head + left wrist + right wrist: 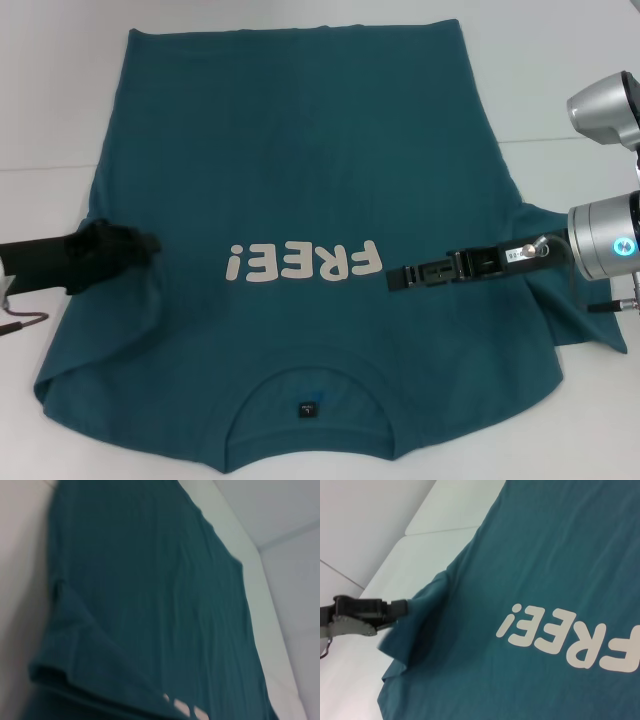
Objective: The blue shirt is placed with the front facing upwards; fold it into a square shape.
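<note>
The blue shirt (300,150) lies front up on the white table (570,70), its collar (308,400) at the near edge and the cream "FREE!" lettering (300,263) across the chest. My left gripper (148,243) is at the shirt's left side, shut on the left sleeve (125,295), which is lifted and drawn in over the body. The right wrist view shows that left gripper (405,607) pinching the raised sleeve fold (415,635). My right gripper (392,278) reaches in from the right, low over the chest beside the lettering's end. The right sleeve (560,300) lies rumpled under that arm.
White table (395,540) shows around the shirt on the left, right and far sides. A seam between table panels (560,140) runs at the right. The shirt's hem (300,25) stops just short of the far edge of the view.
</note>
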Tool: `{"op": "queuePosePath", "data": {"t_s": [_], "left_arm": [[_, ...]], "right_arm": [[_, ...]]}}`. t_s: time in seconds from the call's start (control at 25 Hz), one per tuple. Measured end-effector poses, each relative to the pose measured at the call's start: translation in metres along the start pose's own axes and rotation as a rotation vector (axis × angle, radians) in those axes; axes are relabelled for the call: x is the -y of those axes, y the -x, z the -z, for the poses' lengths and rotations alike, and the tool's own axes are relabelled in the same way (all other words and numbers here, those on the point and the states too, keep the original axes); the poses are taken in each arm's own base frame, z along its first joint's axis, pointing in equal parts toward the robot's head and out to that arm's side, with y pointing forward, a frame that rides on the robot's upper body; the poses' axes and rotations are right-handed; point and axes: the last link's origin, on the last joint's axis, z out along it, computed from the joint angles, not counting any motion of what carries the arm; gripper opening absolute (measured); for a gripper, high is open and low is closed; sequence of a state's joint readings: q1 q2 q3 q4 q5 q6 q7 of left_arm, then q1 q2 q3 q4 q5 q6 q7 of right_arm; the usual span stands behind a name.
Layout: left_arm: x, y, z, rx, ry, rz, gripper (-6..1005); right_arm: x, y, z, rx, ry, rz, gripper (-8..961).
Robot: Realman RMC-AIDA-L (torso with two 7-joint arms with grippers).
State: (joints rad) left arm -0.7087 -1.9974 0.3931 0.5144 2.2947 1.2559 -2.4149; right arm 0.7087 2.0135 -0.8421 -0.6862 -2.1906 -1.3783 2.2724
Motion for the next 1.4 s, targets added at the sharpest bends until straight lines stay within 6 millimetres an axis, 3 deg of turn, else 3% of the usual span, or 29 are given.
{"op": "queuePosePath", "data": {"t_s": [0.36, 0.84, 0.92, 1.4], "left_arm": [[-0.015, -0.003, 0.000, 0.005, 0.027, -0.077, 412], [0.033, -0.003, 0.035, -0.154, -0.079, 0.161, 657], [0.037, -0.003, 0.037, -0.175, -0.092, 0.178, 880], [0.046, -0.010, 0.019, -0.221, -0.209, 0.075, 921]], "right_arm": [[0.000, 0.002, -0.001, 0.007, -0.006, 0.001, 916], [0.000, 0.001, 0.000, -0.003, -0.006, 0.001, 915], [0.000, 0.002, 0.000, -0.004, -0.007, 0.002, 915], [0.001, 0.002, 0.001, -0.002, -0.011, 0.001, 915]]}}
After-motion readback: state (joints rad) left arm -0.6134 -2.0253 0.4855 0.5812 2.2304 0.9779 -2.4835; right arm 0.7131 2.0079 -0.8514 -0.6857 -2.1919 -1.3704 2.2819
